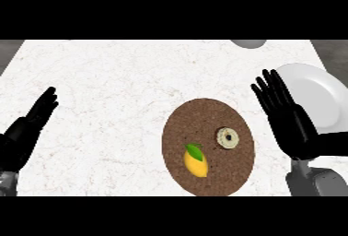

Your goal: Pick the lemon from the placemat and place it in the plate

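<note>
One view, from the head, is on record. Both hands are noted with fingers straight and held together, closed on nothing.

The lemon (pixel 195 160) is found on the near-left part of the round brown placemat (pixel 204 117). Its long axis runs nearly away from the robot, with the green leaf at the far end. A small ring-shaped item (pixel 228 137) lies just beside it, to the right and farther off, apart from it.

The right hand (pixel 296 129) is seen just off the placemat's right edge, between placemat and white plate (pixel 326 92), and it covers the plate's left rim. The lemon lies to its left and slightly nearer the robot.

The left hand (pixel 27 126) rests at the view's left edge, well apart from the placemat.

The right hand is judged the nearer. A leftward reach across the mat is called for, past the ring-shaped item.
</note>
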`<state>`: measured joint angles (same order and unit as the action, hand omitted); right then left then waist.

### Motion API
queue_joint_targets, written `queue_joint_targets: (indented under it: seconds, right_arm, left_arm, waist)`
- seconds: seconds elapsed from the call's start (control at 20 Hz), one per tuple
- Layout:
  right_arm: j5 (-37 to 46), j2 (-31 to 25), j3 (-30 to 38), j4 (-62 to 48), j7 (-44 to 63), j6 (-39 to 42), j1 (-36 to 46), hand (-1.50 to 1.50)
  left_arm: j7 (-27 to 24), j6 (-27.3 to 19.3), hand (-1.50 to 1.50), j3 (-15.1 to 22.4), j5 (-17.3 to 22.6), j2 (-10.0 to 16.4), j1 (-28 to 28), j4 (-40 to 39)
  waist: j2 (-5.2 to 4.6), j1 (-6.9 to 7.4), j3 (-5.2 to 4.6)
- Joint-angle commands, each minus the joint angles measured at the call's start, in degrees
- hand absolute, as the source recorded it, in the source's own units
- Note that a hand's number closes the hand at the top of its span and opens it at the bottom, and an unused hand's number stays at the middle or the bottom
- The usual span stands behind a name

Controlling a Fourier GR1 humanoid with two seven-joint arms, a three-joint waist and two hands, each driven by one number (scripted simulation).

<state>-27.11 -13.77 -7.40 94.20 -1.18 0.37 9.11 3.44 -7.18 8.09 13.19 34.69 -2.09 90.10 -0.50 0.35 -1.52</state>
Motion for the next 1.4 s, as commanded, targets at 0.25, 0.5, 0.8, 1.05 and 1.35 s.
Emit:
queue_joint_targets:
  seconds: [0.25, 0.5, 0.8, 1.05, 1.35]
  right_arm:
    - [-2.1, -3.5, -14.6, -4.9, 1.7, 27.5, 16.1, 1.50]
    - [11.6, -2.4, -9.6, -21.3, -22.5, 25.1, 15.2, -1.50]
    - [26.9, -11.2, -14.8, -30.7, -42.8, 35.1, 18.5, -1.50]
    - [38.2, -9.7, -20.9, -37.4, -49.0, 28.7, 23.4, -1.50]
    - [41.9, -10.3, -22.1, -40.1, -48.7, 28.3, 28.4, -1.50]
  left_arm:
    - [1.8, -1.9, 0.00, 0.8, 2.2, -6.8, -5.7, -3.1]
    - [4.4, -3.0, 0.00, 1.6, 2.9, -10.0, -6.8, -5.5]
    - [4.1, -2.7, 0.00, 0.8, 2.4, -10.8, -8.6, -9.9]
    - [5.4, -3.4, 0.00, 0.1, 1.6, -11.8, -10.6, -10.8]
    - [5.7, -4.0, 0.00, 0.2, 0.4, -13.7, -7.3, -8.4]
  waist:
    - [-1.52, 5.23, 1.56]
    - [-1.01, 2.33, 1.73]
    - [-0.58, 1.48, 1.70]
    - [-0.05, 0.99, 1.59]
    - [0.43, 0.43, 1.54]
